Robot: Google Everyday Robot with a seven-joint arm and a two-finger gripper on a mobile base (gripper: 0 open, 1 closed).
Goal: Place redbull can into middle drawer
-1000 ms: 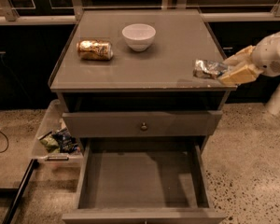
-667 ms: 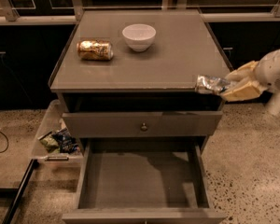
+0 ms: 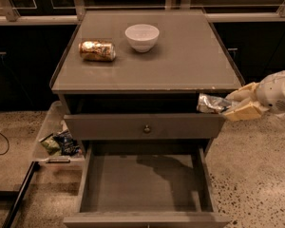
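transport step in hand. the claw (image 3: pixel 232 106) is clenched on the redbull can (image 3: pixel 210 103), holding it in the air off the front right corner of the surface (image 3: pixel 190 65), just below its front edge and beside the knobbed drawer front (image 3: pixel 146 127). the middle drawer (image 3: pixel 142 184) stands open below. next move, in my judgement: carry the can leftward and down over the drawer floor, clear of the drawer's right wall, then release.

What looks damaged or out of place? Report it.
The redbull can, gripped by the hand off the right front edge of the cabinet, is crumpled. The gold can lies on its side beside the bowl.
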